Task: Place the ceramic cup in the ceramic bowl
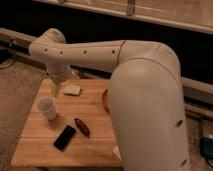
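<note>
Hanging over the upper left corner of the wooden tabletop [40,150], the robot's gripper [55,93] points straight down, its fingers [53,89] spread wide and holding nothing. They touch nothing either. The ceramic cup [46,108], one small white tapered cup, stands upright just below and slightly left of the fingertips in the frame, near them but apart. It sits at the left side of the tabletop with its rim up.

One ceramic bowl [105,98] is on the tabletop, at the right of the boards near the frame's center. Only a sliver of its orange-red side shows, as the rest is hidden behind the robot's thick white arm [145,100]. Cup and bowl are well apart, with bare wood between them.

The arm fills the right half of the frame, rising from the lower right, bending at the top and reaching left across the upper part of the view before turning down to the gripper.

Four other things lie on the boards, one of each. A white square pad [72,90] rests just right of the gripper at the tabletop's far edge. A flat black rectangle [64,137] lies at lower center. A reddish-brown oblong object [82,126] lies just beside it, up and to the right. A pale scrap [116,151] peeks out at the arm's edge. Speckled floor [15,85] shows at left.
</note>
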